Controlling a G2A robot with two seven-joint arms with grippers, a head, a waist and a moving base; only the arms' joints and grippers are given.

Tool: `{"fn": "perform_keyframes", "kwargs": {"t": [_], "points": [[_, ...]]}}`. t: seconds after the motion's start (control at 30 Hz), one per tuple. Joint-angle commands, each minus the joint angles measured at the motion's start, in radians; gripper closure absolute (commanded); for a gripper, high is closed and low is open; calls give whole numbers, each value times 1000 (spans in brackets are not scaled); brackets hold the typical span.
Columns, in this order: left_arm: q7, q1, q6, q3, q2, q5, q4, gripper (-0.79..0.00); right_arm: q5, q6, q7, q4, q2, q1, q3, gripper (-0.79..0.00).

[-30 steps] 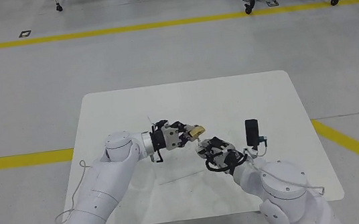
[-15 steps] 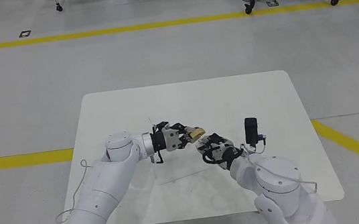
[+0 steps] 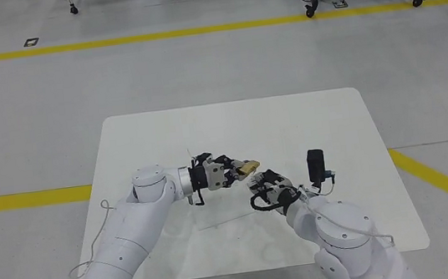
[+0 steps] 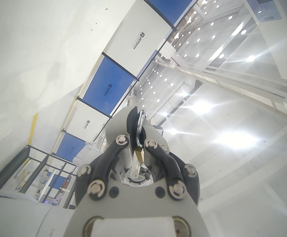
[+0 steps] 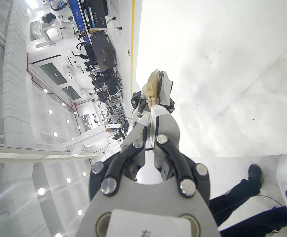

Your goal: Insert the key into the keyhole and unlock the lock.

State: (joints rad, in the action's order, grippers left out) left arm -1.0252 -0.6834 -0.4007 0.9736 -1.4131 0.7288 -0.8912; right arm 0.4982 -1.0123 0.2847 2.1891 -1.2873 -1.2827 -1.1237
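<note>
**Key at the keyhole, lock not yet turned**

The left gripper point(image 3: 234, 170) is clamped on the brass-coloured block padlock with a silver shackle point(image 3: 248, 167), holding it out past its fingertips, above the white rectangular table point(image 3: 165, 138). The right gripper point(image 5: 154, 112) is pinched shut on the small silver metal key point(image 5: 152, 102), which sticks out straight ahead of its fingertips. The padlock's round keyhole point(image 5: 150, 98) faces those fingertips, just in front of them.

Both pick-ups look done and the two parts are lined up. The key's tip sits at the keyhole, though how deep it has gone cannot be told. The shackle appears closed inside the left gripper's fingers, so pushing the key home and turning it seem to be still ahead.

Compared with a second ago, little has shifted. The grippers remain nose to nose, the padlock has dipped a touch toward the right gripper, and the right arm's shoulder and elbow have swung slightly inward behind it.
</note>
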Motion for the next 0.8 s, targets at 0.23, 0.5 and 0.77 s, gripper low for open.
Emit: {"fn": "perform_keyframes", "kwargs": {"t": [0.23,0.5,0.77], "points": [[-1,-12,12,8,7,-13,-13,0,-29,0,-19,4,2,-21,19,0],[-77,2,18,9,28,-106,-10,0,-37,0,-254,46,46,-45,-10,0],[-198,11,40,1,38,-128,6,0,-48,0,-537,41,123,-44,-134,0]]}}
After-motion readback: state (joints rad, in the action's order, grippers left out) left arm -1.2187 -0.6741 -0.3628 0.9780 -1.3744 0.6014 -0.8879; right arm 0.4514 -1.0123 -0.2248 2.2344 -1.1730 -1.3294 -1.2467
